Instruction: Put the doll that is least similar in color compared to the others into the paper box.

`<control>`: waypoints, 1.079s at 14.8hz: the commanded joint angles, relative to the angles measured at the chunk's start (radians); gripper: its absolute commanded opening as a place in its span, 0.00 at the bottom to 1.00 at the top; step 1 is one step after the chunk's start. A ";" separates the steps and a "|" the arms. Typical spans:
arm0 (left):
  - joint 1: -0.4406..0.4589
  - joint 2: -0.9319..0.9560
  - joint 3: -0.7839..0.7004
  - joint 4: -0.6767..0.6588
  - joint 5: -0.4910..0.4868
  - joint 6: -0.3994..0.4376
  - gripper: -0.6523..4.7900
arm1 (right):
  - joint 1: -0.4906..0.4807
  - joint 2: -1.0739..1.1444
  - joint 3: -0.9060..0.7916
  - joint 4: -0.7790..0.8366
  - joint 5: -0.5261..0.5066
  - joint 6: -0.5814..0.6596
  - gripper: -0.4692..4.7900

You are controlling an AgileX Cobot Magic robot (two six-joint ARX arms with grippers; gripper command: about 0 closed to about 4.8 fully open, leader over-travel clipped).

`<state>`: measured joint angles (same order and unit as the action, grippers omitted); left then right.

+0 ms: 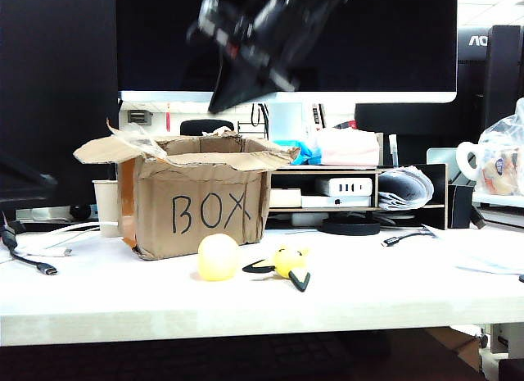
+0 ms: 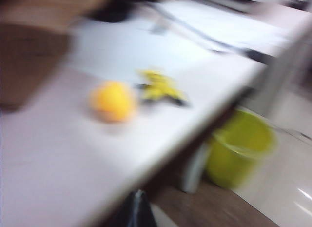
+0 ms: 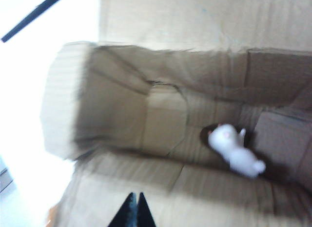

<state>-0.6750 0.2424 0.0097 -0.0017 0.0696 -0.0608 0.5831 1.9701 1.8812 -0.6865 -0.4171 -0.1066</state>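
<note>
Right wrist view: white doll (image 3: 234, 149) lies on the floor of the paper box (image 3: 146, 119), inside its walls, long axis slanting across the box floor. Right gripper (image 3: 133, 207) hangs above the box opening, tips pressed together, pinching nothing; doll is well below it and off to one side.

Exterior view: right gripper (image 1: 237, 90) blurred, high over the box (image 1: 201, 209).

Pale yellow ball (image 1: 218, 257) and bright yellow toy (image 1: 289, 262) sit on the table (image 1: 368, 283) in front of the box.

Left gripper (image 2: 136, 210): only dark tips at the frame edge, blurred, cannot tell its state; away from the box.

Judgement: placement looks done; right arm is nearer, needs only to clear the box
</note>
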 commanded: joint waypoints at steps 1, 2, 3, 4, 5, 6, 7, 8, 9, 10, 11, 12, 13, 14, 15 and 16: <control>0.186 -0.033 0.001 0.008 0.002 0.001 0.11 | 0.036 -0.033 0.004 -0.035 0.109 -0.006 0.08; 0.257 -0.056 0.001 0.008 0.002 0.001 0.11 | 0.053 -0.037 0.004 -0.040 0.130 -0.006 0.08; 0.323 -0.079 0.001 0.008 0.002 0.001 0.11 | 0.072 -0.042 0.004 -0.047 0.132 -0.005 0.08; 0.373 -0.101 0.001 0.006 -0.007 0.001 0.11 | 0.095 -0.043 0.004 -0.049 0.151 -0.004 0.08; 0.408 -0.122 0.002 0.007 -0.005 0.001 0.11 | 0.116 -0.047 0.004 -0.054 0.185 -0.003 0.08; 0.435 -0.141 0.002 0.006 -0.006 0.001 0.11 | 0.143 -0.051 0.004 -0.057 0.233 -0.001 0.08; 0.451 -0.157 0.001 0.006 -0.005 0.001 0.11 | 0.163 -0.055 0.004 -0.063 0.274 0.008 0.08; 0.469 -0.176 0.002 0.006 -0.004 0.001 0.11 | 0.185 -0.056 0.004 -0.066 0.317 0.030 0.08; 0.495 -0.187 0.002 0.006 -0.002 0.001 0.11 | 0.200 -0.059 0.004 -0.068 0.346 0.035 0.08; 0.524 -0.195 0.002 0.005 -0.003 0.001 0.11 | 0.215 -0.063 0.004 -0.074 0.361 0.035 0.08; 0.551 -0.206 0.001 0.002 -0.002 0.001 0.11 | 0.227 -0.067 0.004 -0.077 0.375 0.036 0.08; 0.576 -0.219 0.002 0.000 -0.002 0.001 0.11 | 0.238 -0.071 0.004 -0.080 0.399 0.038 0.08; 0.593 -0.229 0.001 -0.003 -0.003 0.001 0.11 | 0.243 -0.076 0.004 -0.081 0.416 0.045 0.08; 0.623 -0.239 0.002 -0.003 -0.002 0.001 0.11 | 0.247 -0.083 0.004 -0.083 0.422 0.055 0.08; 0.645 -0.239 0.002 -0.008 -0.003 0.001 0.11 | 0.249 -0.090 0.004 -0.089 0.423 0.057 0.08; 0.668 -0.239 0.002 -0.013 -0.003 0.001 0.11 | 0.249 -0.103 0.004 -0.101 0.445 0.058 0.08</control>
<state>-0.0166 0.0032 0.0097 -0.0193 0.0673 -0.0608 0.8299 1.8812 1.8793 -0.7845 0.0105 -0.0547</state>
